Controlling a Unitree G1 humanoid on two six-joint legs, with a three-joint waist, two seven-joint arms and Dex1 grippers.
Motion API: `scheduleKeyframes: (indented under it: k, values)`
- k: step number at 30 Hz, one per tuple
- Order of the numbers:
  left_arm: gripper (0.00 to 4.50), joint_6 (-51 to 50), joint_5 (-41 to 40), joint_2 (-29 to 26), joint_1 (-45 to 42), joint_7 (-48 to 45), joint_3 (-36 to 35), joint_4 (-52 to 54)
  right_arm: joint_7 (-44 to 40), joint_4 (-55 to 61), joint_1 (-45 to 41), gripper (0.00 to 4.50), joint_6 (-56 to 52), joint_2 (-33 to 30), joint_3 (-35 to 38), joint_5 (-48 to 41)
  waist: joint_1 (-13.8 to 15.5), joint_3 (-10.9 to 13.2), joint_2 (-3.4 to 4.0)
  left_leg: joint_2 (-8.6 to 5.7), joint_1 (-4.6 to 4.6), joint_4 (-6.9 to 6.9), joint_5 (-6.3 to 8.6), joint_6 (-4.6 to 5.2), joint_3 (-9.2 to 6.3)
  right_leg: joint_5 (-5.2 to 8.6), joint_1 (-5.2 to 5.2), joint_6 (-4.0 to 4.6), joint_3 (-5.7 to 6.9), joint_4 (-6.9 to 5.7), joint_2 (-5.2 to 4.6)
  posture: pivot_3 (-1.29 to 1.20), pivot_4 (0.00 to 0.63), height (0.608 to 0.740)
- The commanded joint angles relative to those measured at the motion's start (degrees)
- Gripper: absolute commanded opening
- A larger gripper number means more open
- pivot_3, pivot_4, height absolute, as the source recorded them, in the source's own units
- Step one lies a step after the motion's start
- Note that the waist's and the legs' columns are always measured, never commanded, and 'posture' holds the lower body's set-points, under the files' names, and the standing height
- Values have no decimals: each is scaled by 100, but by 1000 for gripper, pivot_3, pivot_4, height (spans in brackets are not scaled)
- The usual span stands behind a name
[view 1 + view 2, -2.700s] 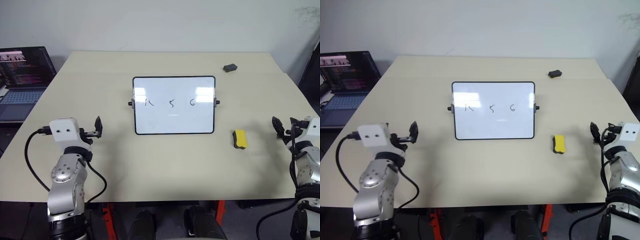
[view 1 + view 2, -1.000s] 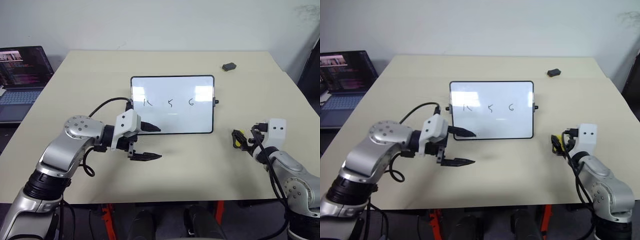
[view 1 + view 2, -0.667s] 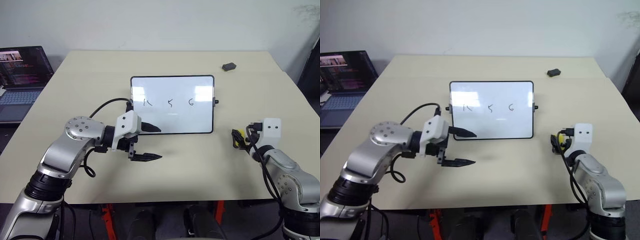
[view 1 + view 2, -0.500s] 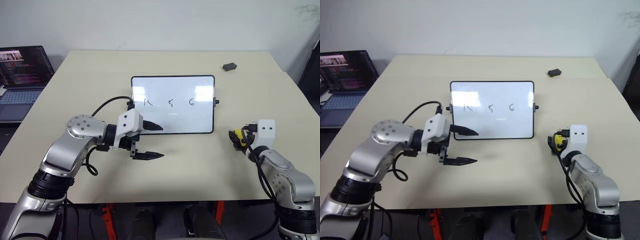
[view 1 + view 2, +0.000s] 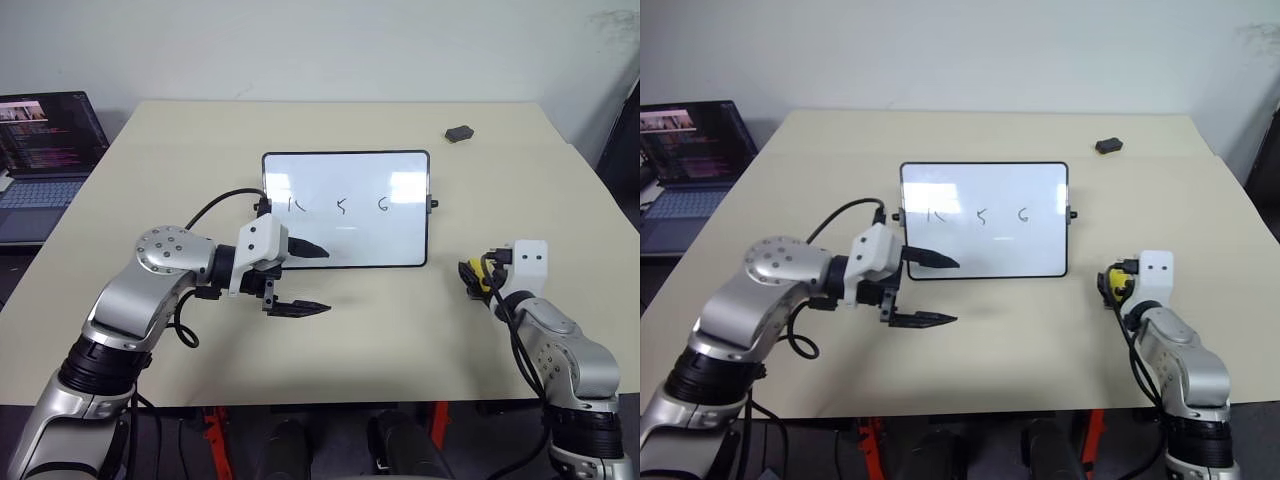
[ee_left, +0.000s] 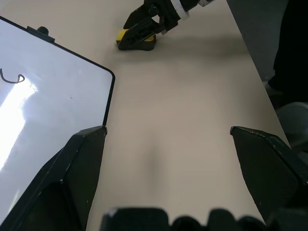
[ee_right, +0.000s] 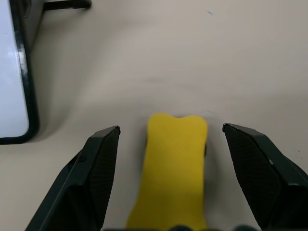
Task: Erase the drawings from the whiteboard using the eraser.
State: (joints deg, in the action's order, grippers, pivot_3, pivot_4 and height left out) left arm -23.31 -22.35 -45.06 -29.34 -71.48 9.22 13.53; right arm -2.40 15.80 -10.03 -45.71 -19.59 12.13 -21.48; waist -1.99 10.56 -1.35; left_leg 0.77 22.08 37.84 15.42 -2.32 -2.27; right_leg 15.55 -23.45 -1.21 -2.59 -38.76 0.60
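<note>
Our right claw (image 7: 168,144) stood open, its two fingers spread wide on either side of the yellow eraser (image 7: 174,168), which lay lengthwise between them on the surface (image 5: 400,320) with a gap to each finger, so nothing was gripped. From the head views, the eraser sat on the right part of the surface, just off the lower right corner of the whiteboard (image 5: 346,209), and our right claw was right at it.

Our left claw (image 5: 308,279) was also open and held nothing. It pointed toward the right, hovering at the lower left corner of the whiteboard; one black finger (image 5: 308,251) showed in front of the board's lower left area, and the other finger (image 5: 300,308) hung over bare surface in front of the board. Whether the first finger touched the board, we could not tell.

The whiteboard lay in the middle of the surface, with a black knob on each short side. The drawings (image 5: 340,206), three small black marks in a row, sat across the upper half of the board, unerased. Our left wrist view caught the board's corner and, beyond it, the eraser with the right claw at it.

A small dark lump (image 5: 459,133) rested far back on the right, well apart from everything else. A laptop (image 5: 45,150) with its screen lit stood off the left side.
</note>
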Motion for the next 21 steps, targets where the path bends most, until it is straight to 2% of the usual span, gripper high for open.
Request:
scheduleKeyframes:
  k: [1,12,15,20,21]
  values:
    - [4500,56,1,-44,-12,-40,-62,78,-53,59,-90,3723,163,31,117,50,-1,0,0,0,0,0,0,0,0,0,0,0,0,0,0,0,150,740]
    - [4500,-20,-52,-74,5,-56,-127,105,-159,-126,-117,3723,206,40,157,69,0,0,0,0,-1,1,0,0,0,0,0,0,0,-2,0,0,150,740]
    - [4500,-33,-44,-91,10,-42,-136,112,-156,-183,-145,3148,221,39,159,81,0,0,0,0,0,1,0,0,0,0,0,0,-1,-2,0,0,150,740]
    - [4500,-75,-45,-110,49,13,-160,156,-169,-253,-195,1392,258,55,162,101,0,0,0,0,-2,1,0,0,1,0,0,0,-1,-5,0,0,150,740]
    - [4500,-91,-48,-112,71,35,-170,173,-179,-266,-206,1293,269,58,170,92,0,0,0,0,-2,1,0,0,0,0,0,0,-1,-5,0,0,150,740]
